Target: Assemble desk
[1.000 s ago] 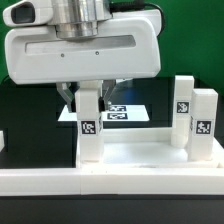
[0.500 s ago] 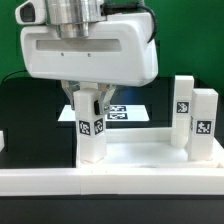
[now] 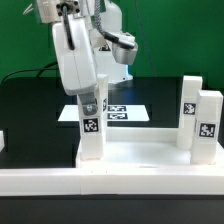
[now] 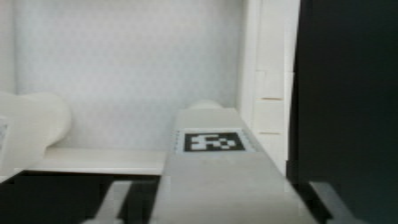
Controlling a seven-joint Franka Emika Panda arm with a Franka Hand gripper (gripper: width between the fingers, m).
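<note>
The desk's white panel [image 3: 135, 155] lies flat on the black table. One tagged white leg [image 3: 90, 128] stands upright in its corner on the exterior view's left. Two more legs [image 3: 186, 110] [image 3: 207, 126] stand at the right. My gripper [image 3: 89, 98] reaches down over the top of the left leg, its hand turned side-on to the camera. In the wrist view the leg [image 4: 217, 150] runs between my fingers [image 4: 128, 198]. A thin dark gap shows on each side, but the gripper [image 4: 226, 186] is closed on it. The panel [image 4: 125, 60] lies beyond.
The marker board [image 3: 122, 112] lies flat behind the left leg. A long low white rail [image 3: 60, 186] runs along the front of the panel. Black table [image 3: 30, 110] surrounds the panel, and a small white part [image 3: 2, 140] shows at the left edge.
The hand has turned about the leg's axis, from broad face to side-on. The jaws have stayed closed on the leg. The leg stays upright in its corner.
</note>
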